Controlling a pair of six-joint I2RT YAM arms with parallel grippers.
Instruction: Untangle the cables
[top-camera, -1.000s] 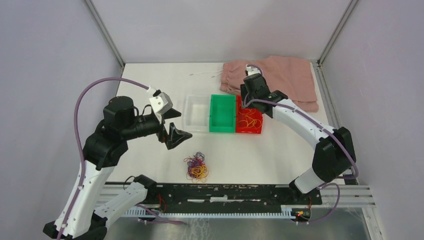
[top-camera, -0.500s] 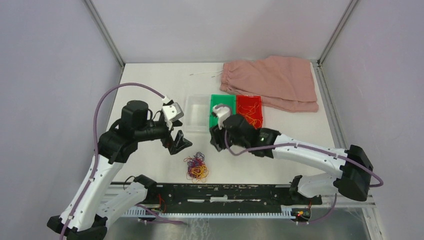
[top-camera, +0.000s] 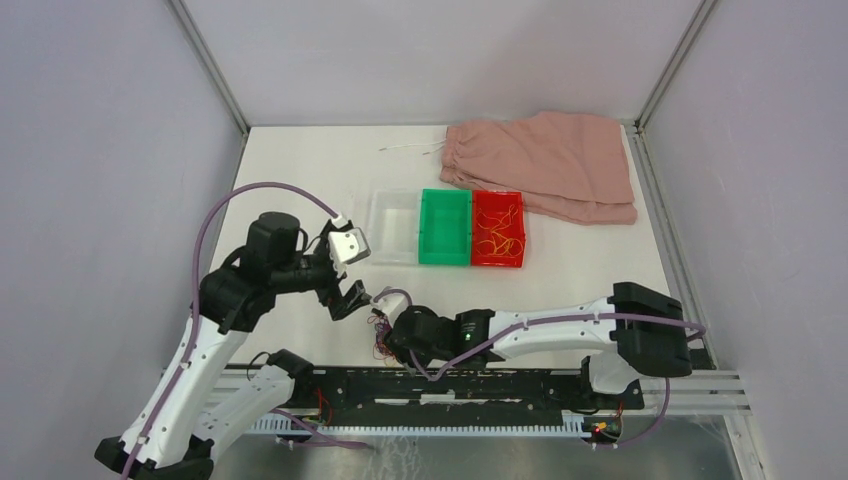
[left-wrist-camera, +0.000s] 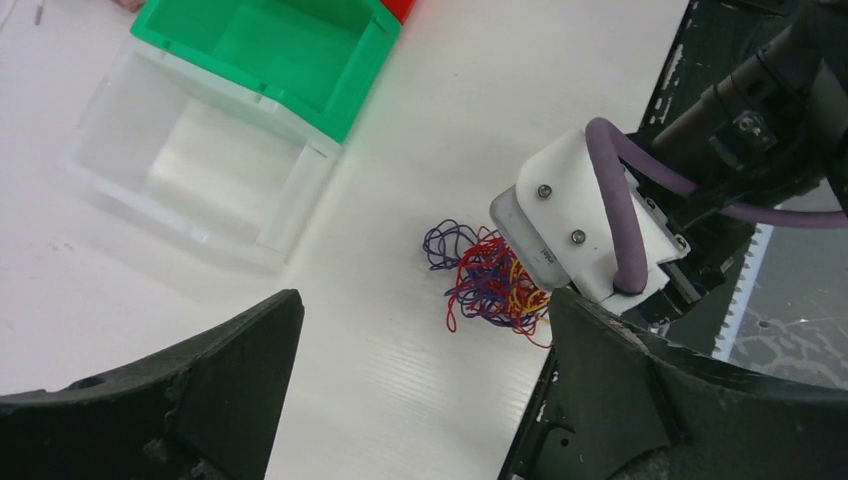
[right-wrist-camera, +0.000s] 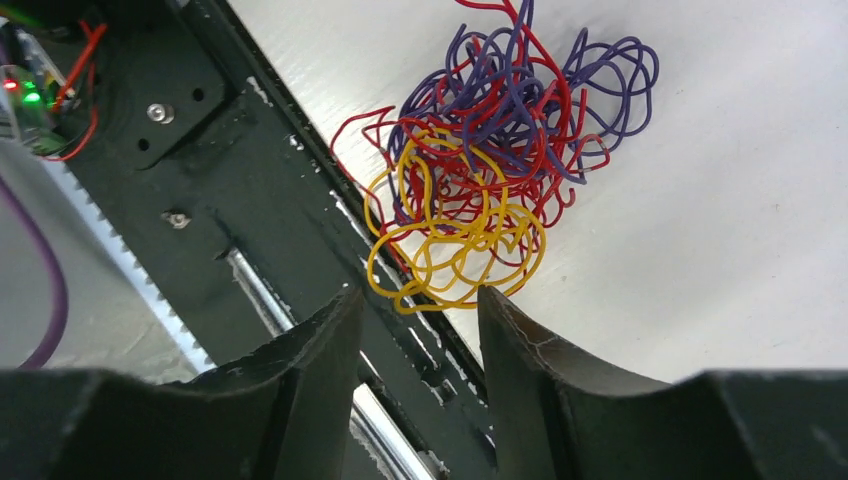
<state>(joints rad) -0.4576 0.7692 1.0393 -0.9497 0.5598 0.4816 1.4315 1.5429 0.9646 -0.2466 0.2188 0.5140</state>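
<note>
While cables (right-wrist-camera: 480, 170) lie just beyond half-open right fingers (right-wrist-camera: 320, 365), left fingers (left-wrist-camera: 225, 375) wide, empty.

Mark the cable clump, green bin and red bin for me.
cable clump (right-wrist-camera: 487, 165): right wrist view, tangled middle.
green bin (top-camera: 445, 228): top external view, bare floor.
red bin (top-camera: 497, 262): top external view, near wall.

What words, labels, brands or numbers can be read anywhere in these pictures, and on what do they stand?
None: no text can be read in any view.
The green bin, red bin, clear bin, cloth and white housing show no print.
The lit board is too blurred to show any marking.
</note>
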